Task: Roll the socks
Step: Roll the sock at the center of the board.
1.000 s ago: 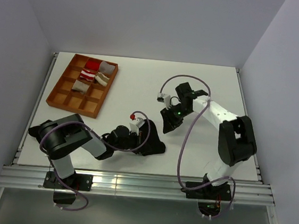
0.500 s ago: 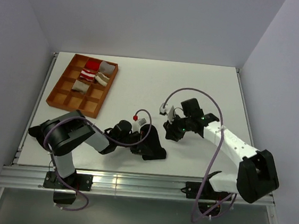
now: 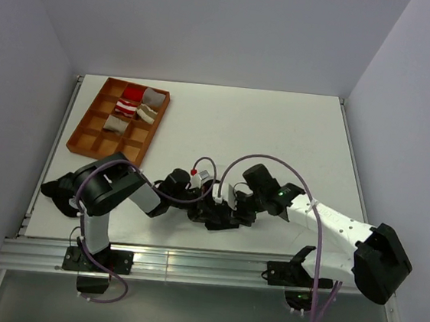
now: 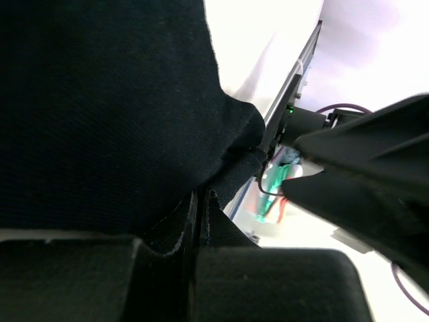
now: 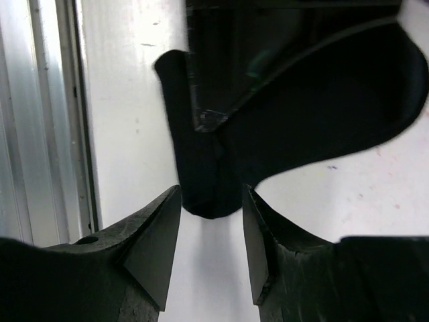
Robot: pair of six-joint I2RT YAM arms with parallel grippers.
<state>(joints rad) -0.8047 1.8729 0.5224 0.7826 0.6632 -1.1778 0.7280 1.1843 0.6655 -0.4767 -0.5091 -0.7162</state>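
A black sock [image 3: 220,223] lies near the table's front edge and fills the left wrist view [image 4: 100,100]. My left gripper [image 3: 204,206] is shut on a fold of its fabric [image 4: 199,228]. My right gripper [image 3: 235,208] is open just to the right of it. In the right wrist view the rounded end of the sock [image 5: 201,168] sits between the tips of the open right gripper [image 5: 211,248], apart from both fingers. The right gripper also shows in the left wrist view [image 4: 362,174], close beside the sock.
A brown compartment tray [image 3: 93,139] at the back left holds several rolled socks, red, white and beige. The table's metal front rail [image 5: 47,134] runs close beside the sock. Both arms crowd together at the front middle.
The right arm swung from the table's middle toward the front to the sock, and its open fingers now straddle the sock's end. The left gripper has kept hold, shifting slightly right.
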